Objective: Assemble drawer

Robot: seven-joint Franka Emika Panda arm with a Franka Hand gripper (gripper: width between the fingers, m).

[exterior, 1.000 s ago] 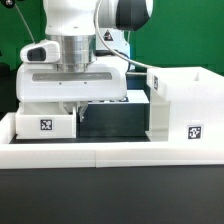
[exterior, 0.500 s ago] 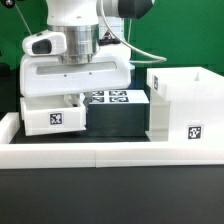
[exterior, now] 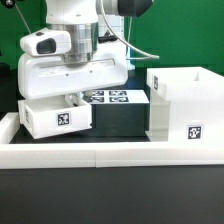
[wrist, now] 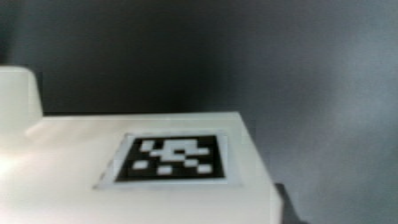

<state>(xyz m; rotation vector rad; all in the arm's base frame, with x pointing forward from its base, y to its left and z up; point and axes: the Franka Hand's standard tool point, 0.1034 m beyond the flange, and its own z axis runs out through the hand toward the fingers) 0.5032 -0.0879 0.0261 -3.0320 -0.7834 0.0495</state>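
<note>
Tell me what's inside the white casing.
Through the open top of the casing only bare white inner walls show; nothing sticks out. Its front wall hides the floor, so anything lying low cannot be seen.

White arm [exterior: 72, 12] — black joint cap [exterior: 128, 8] at one o'clock, ribbed silver collar [exterior: 78, 45], boxy white tool [exterior: 72, 100].

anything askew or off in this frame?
Only the tray in the gripper: it is tilted, its tagged face not square to the border rail. That looks like a grasp on one wall, not damage. The casing sits square; nothing looks spilled or broken.
</note>
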